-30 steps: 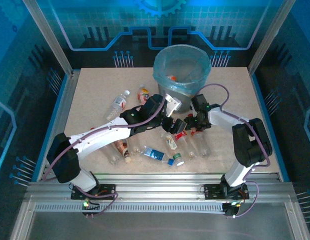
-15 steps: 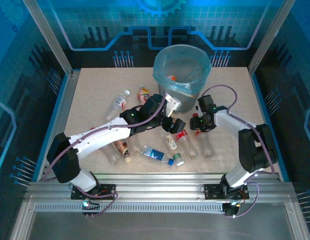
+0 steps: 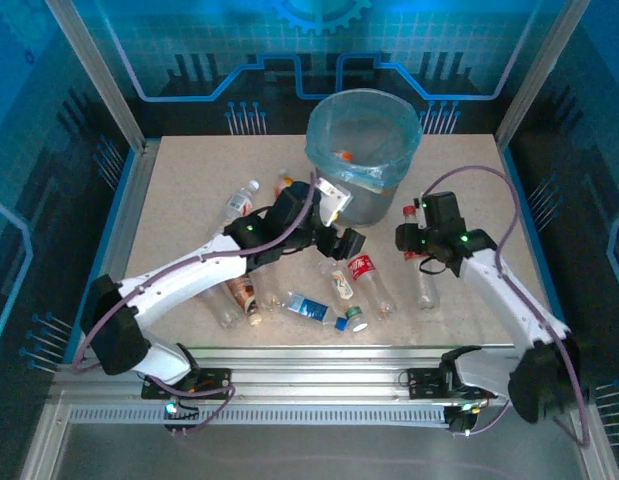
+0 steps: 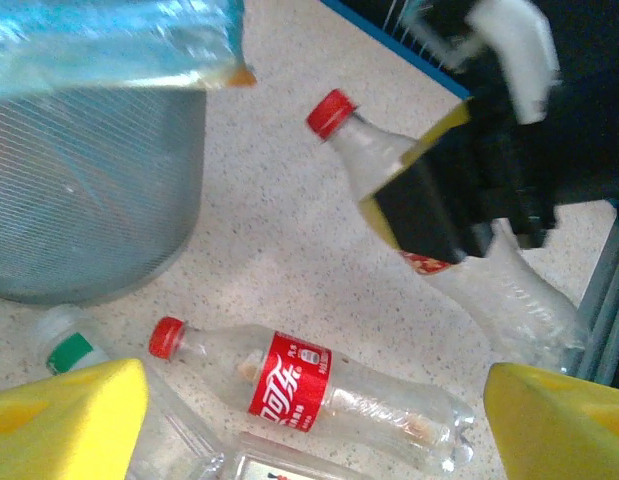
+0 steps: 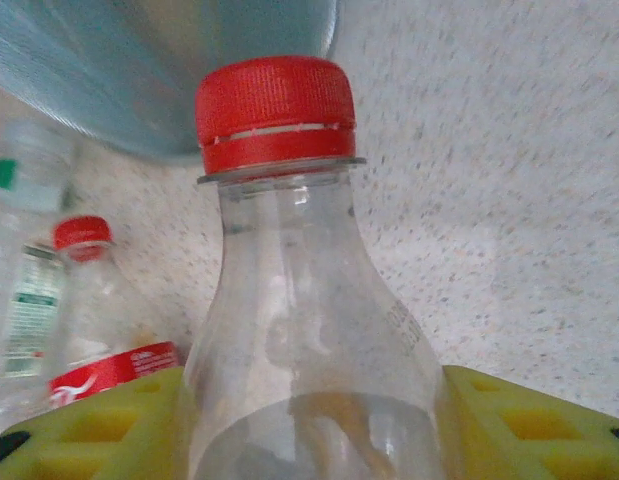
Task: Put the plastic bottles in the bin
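At the back of the speckled table [image 3: 189, 190] stands the blue-lined bin [image 3: 379, 200]. Beside it, the left gripper [image 3: 341, 243] hangs spread wide over loose bottles [image 3: 367, 275], while the right gripper [image 3: 414, 243] clamps a red-capped bottle [image 5: 289, 300] near the bin's right.

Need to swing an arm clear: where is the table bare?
Bare table: far-left corner past the white-capped bottle, far-right corner beside the bin. Crowded: loose bottles before the bin, between left gripper and right gripper holding a red-capped bottle.
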Robot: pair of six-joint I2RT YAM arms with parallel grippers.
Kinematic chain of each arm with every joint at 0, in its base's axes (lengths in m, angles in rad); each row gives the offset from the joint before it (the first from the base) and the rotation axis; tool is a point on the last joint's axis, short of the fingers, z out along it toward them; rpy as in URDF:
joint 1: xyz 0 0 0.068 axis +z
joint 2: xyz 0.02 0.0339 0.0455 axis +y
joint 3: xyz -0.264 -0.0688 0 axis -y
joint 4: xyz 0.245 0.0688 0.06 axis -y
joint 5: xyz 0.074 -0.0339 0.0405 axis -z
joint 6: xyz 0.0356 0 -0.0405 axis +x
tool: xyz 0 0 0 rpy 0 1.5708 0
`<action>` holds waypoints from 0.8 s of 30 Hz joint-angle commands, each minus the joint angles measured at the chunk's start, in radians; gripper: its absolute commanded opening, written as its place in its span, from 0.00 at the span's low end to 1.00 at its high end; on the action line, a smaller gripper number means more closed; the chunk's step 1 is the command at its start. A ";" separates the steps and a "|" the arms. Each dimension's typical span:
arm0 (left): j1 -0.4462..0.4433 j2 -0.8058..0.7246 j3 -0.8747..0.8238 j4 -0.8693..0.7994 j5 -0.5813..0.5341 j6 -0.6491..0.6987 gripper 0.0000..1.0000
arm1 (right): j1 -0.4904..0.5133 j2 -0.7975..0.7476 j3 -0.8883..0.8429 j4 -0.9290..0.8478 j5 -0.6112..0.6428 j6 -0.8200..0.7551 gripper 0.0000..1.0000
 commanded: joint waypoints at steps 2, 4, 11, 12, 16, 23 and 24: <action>0.027 -0.085 0.043 0.005 -0.020 0.002 0.88 | 0.033 -0.143 0.011 -0.034 0.049 0.021 0.53; 0.035 -0.106 0.054 0.005 -0.030 0.008 0.88 | 0.064 -0.201 0.023 -0.015 0.041 0.012 0.54; 0.093 -0.167 0.098 0.015 -0.058 0.023 0.87 | 0.275 -0.242 0.206 0.072 0.064 -0.060 0.53; 0.102 -0.173 0.106 0.017 -0.059 0.021 0.87 | 0.301 -0.227 0.241 0.086 0.070 -0.075 0.53; 0.141 -0.199 0.123 0.023 -0.054 0.001 0.88 | 0.391 -0.139 0.390 0.162 0.106 -0.130 0.52; 0.167 -0.188 0.185 0.018 -0.057 -0.019 0.89 | 0.409 0.048 0.591 0.357 0.135 -0.225 0.53; 0.170 -0.175 0.209 0.007 -0.056 -0.024 0.89 | 0.409 0.075 0.617 0.377 0.132 -0.237 0.53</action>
